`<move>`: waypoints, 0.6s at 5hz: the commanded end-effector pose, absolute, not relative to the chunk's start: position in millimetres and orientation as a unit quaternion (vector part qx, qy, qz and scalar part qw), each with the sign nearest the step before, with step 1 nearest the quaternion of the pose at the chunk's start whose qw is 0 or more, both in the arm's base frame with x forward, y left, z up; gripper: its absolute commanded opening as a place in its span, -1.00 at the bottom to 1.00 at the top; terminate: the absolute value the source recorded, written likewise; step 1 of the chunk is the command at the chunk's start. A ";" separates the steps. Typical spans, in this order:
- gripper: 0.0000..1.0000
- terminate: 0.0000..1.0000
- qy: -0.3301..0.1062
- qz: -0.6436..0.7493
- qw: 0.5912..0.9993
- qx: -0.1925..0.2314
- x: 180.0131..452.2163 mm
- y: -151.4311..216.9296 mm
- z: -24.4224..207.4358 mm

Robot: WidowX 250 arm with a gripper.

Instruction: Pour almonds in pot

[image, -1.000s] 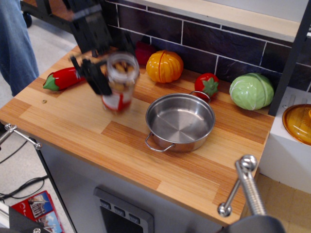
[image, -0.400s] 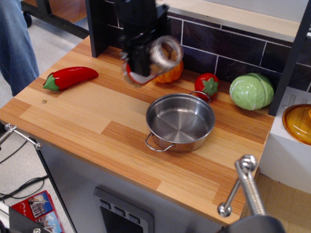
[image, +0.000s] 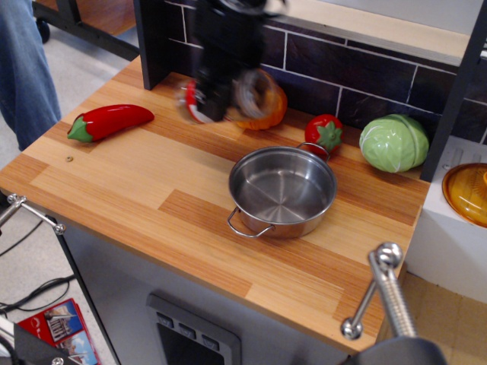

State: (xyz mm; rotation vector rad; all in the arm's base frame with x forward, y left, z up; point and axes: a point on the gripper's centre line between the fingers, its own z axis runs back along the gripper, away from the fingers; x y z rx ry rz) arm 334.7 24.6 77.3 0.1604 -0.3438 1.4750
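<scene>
My black gripper (image: 221,91) is shut on the clear jar of almonds (image: 247,95), held in the air and tipped on its side, its mouth toward the right. The frame is blurred by motion there. The jar's red and white label end (image: 192,103) points left. The jar hangs above the counter, to the upper left of the pot (image: 282,190), not over it. The shiny steel pot stands empty on the wooden counter (image: 137,190), with one wire handle at its front left and one at its back right.
A red pepper (image: 110,122) lies at the left. An orange pumpkin (image: 270,114) sits behind the jar, a tomato (image: 325,134) and a green cabbage (image: 393,142) stand at the back. An orange glass lid (image: 468,192) is at the right. A metal handle (image: 380,296) juts at the front right.
The gripper lifted the jar from upright at the left, carried it right toward the pumpkin and tipped it onto its side. The pot has not moved.
</scene>
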 end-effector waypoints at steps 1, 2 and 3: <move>-1.00 -1.00 -0.265 0.605 0.748 0.072 350.7 14.9 105.5; -1.00 -1.00 -0.300 0.570 0.760 0.085 350.3 10.6 108.4; -1.00 -1.00 -0.342 0.511 0.782 0.105 342.6 5.7 109.0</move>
